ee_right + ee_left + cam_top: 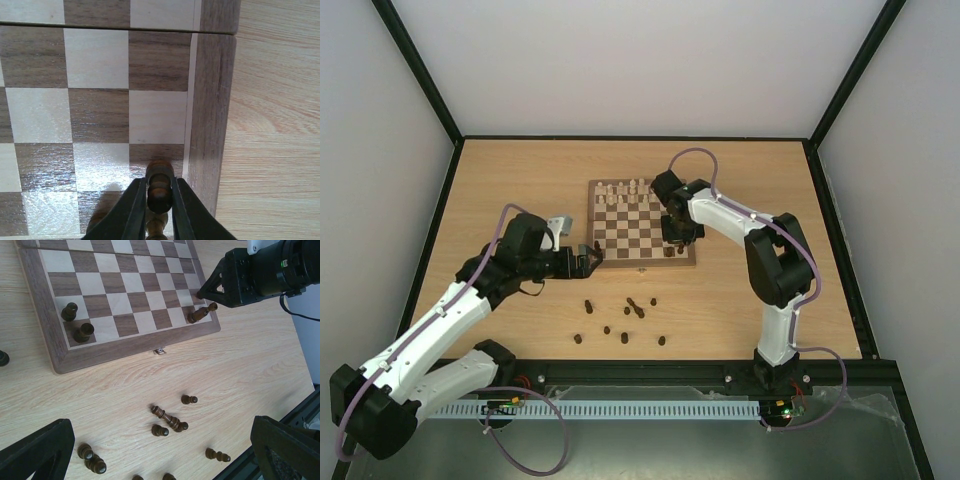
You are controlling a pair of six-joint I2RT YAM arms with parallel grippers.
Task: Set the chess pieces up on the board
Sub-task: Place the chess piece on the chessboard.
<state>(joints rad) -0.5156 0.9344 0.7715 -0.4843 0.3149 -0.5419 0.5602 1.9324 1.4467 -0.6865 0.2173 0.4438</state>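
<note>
Right, nearest us a scatter of dark chess pieces (624, 338) lies on the wooden table (520, 170), all of them short of the board's near edge. From the left wrist most look tipped onto their sides, and two lie touching end to end (167, 418).

Just beyond, the left gripper (588, 260) hovers beside the near left corner of the chessboard (630, 238). Its jaws are spread as wide as they go, with nothing between them. A small metal clasp (159, 351) sits at the middle of the board's near border.

On the board itself, two dark pawns (69, 311) stand upright on the near left squares, one behind the other.

Over at the near right corner, the right gripper (159, 195) is down on the board. Its fingers (131, 210) are pinched tight on a dark piece (160, 182) over the second square up from the corner, in the column beside the brown frame. Whether its base rests on the wood, I cannot tell.

Farthest away, the cream pieces (620, 190) line the board's far rows.
</note>
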